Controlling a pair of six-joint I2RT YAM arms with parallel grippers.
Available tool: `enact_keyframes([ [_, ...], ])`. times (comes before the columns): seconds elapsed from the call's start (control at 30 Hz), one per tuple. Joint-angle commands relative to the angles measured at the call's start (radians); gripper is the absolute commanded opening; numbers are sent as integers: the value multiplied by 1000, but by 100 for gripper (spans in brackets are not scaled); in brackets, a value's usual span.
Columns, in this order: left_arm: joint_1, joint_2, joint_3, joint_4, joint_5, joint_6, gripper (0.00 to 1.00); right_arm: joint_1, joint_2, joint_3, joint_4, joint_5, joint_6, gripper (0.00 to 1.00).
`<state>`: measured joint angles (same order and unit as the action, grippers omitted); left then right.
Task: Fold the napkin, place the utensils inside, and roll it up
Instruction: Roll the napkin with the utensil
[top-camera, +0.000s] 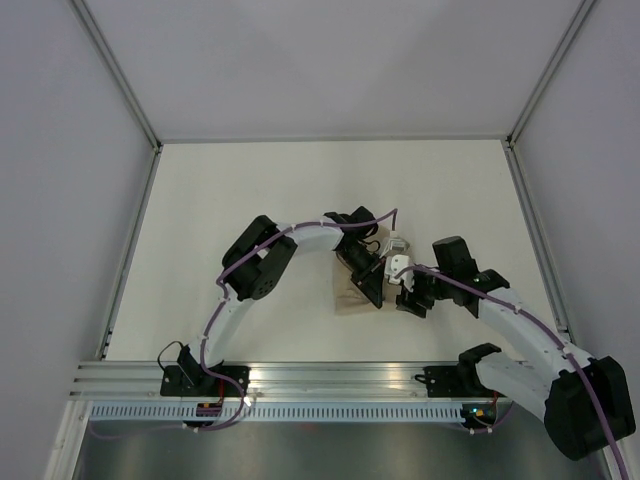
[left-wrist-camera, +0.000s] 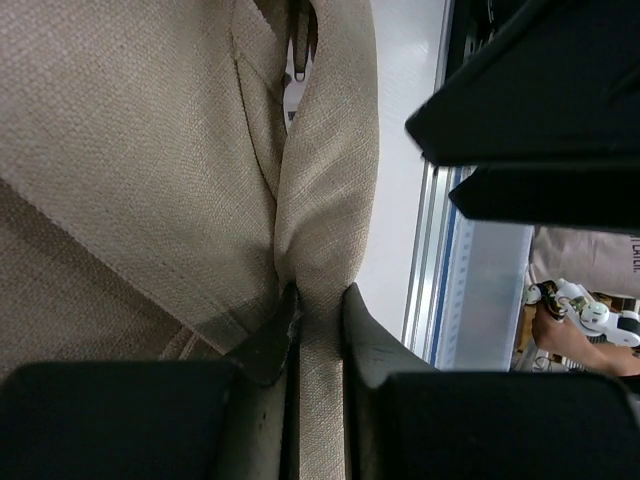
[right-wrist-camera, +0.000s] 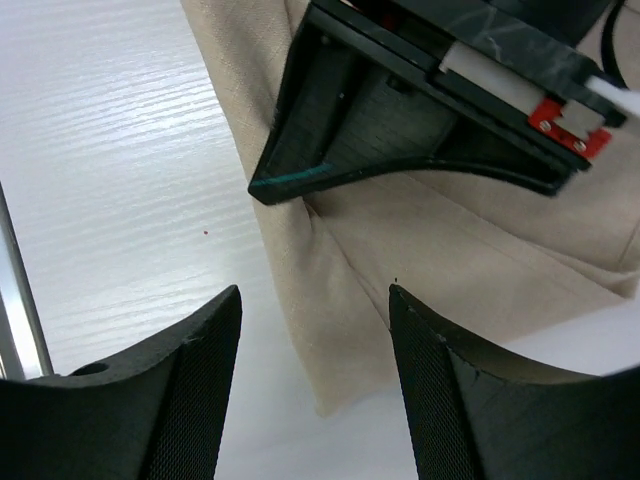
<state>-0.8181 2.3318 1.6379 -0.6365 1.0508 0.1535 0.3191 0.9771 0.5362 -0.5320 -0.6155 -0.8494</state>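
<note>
Top view: the folded napkin (top-camera: 350, 300) lies centre frame on the table (top-camera: 250, 190), under both arms. Left wrist: the left gripper (left-wrist-camera: 318, 335) pinches a napkin ridge, likely to start the roll; the metal at upper centre may be the fork (left-wrist-camera: 298, 62). Right wrist: the right gripper (right-wrist-camera: 315, 385) gapes empty above the napkin's edge.
</note>
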Motion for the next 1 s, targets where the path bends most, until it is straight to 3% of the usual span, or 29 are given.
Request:
enact_keyframes([
  [0.0, 2, 67, 2, -78, -117, -29, 2, 64, 26, -8, 81, 52, -10, 67],
  [0.23, 2, 77, -3, -83, -124, -28, 2, 207, 104, -31, 165, 140, 7, 65],
  [0.57, 2, 77, 14, -86, -127, -29, 3, 287, 186, -77, 282, 217, 35, 56],
  [0.77, 4, 57, 23, -84, -169, -43, 16, 287, 219, -97, 314, 237, 46, 45],
  [0.83, 4, 40, 23, -75, -184, -52, 24, 287, 232, -97, 317, 237, 55, 36],
  [0.97, 4, -23, 0, -19, -212, -89, 29, 287, 255, -90, 308, 229, 67, 25],
])
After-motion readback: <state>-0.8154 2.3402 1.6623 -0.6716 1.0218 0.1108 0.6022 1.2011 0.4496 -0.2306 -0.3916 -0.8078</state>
